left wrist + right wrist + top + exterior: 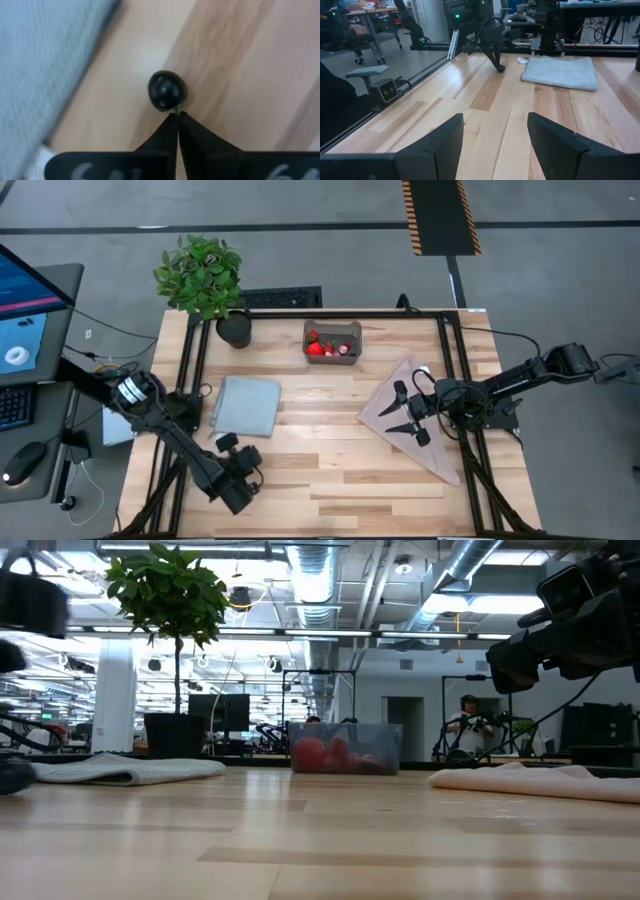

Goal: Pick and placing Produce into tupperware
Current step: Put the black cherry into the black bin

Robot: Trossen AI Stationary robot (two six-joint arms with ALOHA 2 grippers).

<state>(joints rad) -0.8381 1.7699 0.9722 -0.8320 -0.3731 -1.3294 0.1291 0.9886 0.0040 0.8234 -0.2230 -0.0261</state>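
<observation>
The translucent grey tupperware (333, 340) stands near the table's far edge with red produce (318, 347) inside; in the low view the tupperware (345, 748) shows red pieces through its wall. One dark maroon berry (167, 91) with a thin green stem sits at my left gripper's (177, 116) shut fingertips, just off the near corner of the blue-grey mat. In the high view my left gripper (224, 443) is at the table's near left. My right gripper (495, 135) is open and empty, hovering over the pink cloth at the right (405, 412). My left gripper pinches the dark berry's green stem (176, 109) between its two fingertips, at their free ends only. The fingers come from above, pointing down at the table (495, 57). The berry (501, 68) sits just below the tips; whether it rests on the wood or hangs clear, I cannot tell.
A blue-grey mat (247, 404) lies left of centre and a pink cloth (415, 425) on the right. A potted green plant (203, 275) stands at the far left corner. Black frame rails (195, 360) run along both sides. Bare wood lies between mat, cloth and tupperware.
</observation>
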